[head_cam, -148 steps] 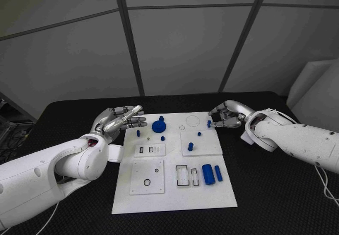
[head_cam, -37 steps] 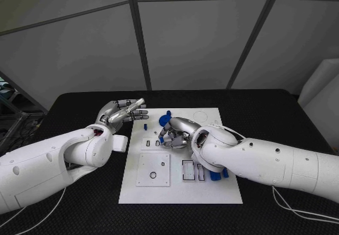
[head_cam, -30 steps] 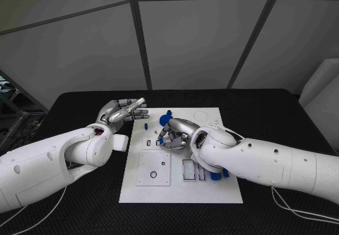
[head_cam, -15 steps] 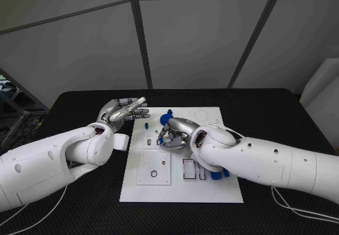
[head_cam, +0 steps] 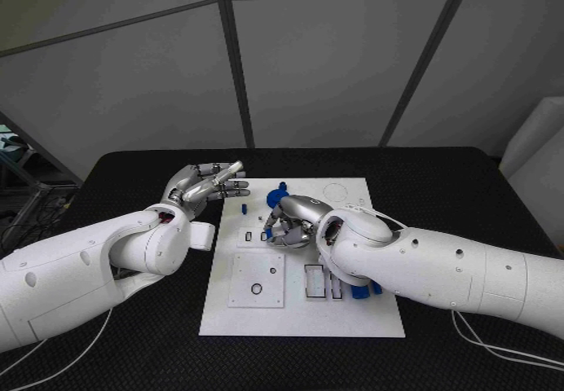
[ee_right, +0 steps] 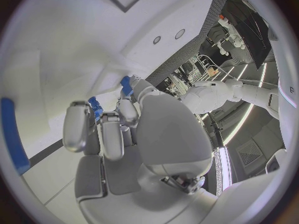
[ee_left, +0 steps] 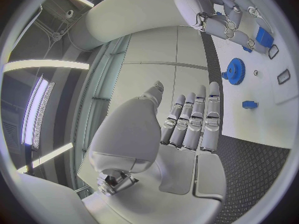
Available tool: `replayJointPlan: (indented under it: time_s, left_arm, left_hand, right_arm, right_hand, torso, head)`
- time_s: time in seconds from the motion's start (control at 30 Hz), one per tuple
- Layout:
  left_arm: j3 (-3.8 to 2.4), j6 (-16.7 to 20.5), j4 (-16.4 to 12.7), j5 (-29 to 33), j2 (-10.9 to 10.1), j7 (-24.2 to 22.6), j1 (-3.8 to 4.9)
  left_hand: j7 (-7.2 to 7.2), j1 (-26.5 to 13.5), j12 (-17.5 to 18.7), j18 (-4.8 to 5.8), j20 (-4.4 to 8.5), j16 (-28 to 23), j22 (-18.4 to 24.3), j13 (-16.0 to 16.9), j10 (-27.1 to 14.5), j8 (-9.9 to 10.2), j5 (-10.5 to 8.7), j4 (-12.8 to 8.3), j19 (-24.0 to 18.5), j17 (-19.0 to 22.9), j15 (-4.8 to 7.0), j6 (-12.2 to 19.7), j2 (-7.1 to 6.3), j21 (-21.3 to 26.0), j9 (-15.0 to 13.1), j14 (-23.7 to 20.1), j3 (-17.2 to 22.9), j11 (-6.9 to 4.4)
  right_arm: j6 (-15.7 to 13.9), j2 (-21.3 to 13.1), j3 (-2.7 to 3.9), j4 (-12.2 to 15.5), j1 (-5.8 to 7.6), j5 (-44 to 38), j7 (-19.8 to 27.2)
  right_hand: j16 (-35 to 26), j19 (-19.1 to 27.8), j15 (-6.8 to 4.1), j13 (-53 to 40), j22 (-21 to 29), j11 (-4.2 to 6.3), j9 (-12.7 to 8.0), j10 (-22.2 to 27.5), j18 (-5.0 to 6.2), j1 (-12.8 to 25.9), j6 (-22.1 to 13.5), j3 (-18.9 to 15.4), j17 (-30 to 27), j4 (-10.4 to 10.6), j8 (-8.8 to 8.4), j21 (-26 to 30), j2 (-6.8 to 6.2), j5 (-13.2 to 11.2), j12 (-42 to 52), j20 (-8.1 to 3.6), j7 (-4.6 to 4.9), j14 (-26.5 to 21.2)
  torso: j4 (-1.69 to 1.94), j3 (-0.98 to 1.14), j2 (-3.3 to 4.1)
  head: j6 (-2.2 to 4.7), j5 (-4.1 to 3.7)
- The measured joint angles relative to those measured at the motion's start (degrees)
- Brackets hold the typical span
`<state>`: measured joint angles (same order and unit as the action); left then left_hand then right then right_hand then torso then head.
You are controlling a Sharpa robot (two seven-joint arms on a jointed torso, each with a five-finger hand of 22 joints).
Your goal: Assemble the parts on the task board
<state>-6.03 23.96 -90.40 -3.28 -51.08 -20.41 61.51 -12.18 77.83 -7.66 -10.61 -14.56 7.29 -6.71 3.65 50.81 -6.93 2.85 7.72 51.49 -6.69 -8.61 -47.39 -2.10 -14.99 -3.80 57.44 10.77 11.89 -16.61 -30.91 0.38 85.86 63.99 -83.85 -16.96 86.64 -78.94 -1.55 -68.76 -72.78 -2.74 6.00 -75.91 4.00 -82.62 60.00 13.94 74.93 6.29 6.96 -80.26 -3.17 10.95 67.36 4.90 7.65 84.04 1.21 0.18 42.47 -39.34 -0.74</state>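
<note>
A: Parts sat mostly where? The task board (head_cam: 353, 322) lay mid-table, blue gear (head_cam: 275, 198) at its far end, loose blue pieces (head_cam: 356, 291) near the right forearm.

B: Right hand (head_cam: 292, 226)?

A: Reached across the board, fingers curled down over a small blue peg (ee_right: 94, 106), which showed between the fingertips in the right wrist view. Looked like a pinch, probably to seat it in a socket there. Contact with the board: couldn't tell.

B: Left hand (head_cam: 207, 186)?

A: Hovered off the board's far left corner, fingers (ee_left: 198, 119) straight and together, holding nothing. My guess: parked clear so the right arm had room.

B: Rest of the board?

A: Rectangular slots (head_cam: 311, 283) on the near half unfilled, so plenty left.
</note>
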Motion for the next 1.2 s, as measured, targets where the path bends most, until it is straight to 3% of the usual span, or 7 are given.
replayJointPlan:
  time_s: [0.6,1.2]
  left_arm:
    - [0.0,0.0,0.0,0.0,0.0,0.0,0.0]
    - [0.0,0.0,0.0,0.0,0.0,0.0,0.0]
  left_hand:
    - [0.0,0.0,0.0,0.0,0.0,0.0,0.0,0.0,0.0,0.0,0.0,0.0,0.0,0.0,0.0,0.0,0.0,0.0,0.0,0.0,0.0,0.0]
    - [0.0,0.0,0.0,0.0,0.0,0.0,0.0,0.0,0.0,0.0,0.0,0.0,0.0,0.0,0.0,0.0,0.0,0.0,0.0,0.0,0.0,0.0]
  right_arm:
    - [0.9,0.1,-0.02,-0.2,-0.07,-1.4,-1.5]
    - [1.1,0.4,0.04,-0.4,-0.04,-1.9,-1.9]
  right_hand:
    - [0.0,0.2,0.01,0.8,0.3,-0.45,-0.4,0.8,0.0,0.9,-1.2,0.0,0.0,0.0,-0.7,0.3,-0.9,0.0,-0.9,0.22,0.64,0.0]
    - [0.0,0.6,0.83,1.6,0.8,-1.05,-0.8,1.6,0.0,2.2,-3.3,0.0,0.0,0.3,-1.42,0.7,-2.19,0.0,-1.8,0.62,1.42,0.0]
  torso:
    - [-0.03,0.02,0.01]
    - [-0.06,0.02,0.03]
  head:
    - [-0.12,-0.06]
    - [-0.13,-0.1]
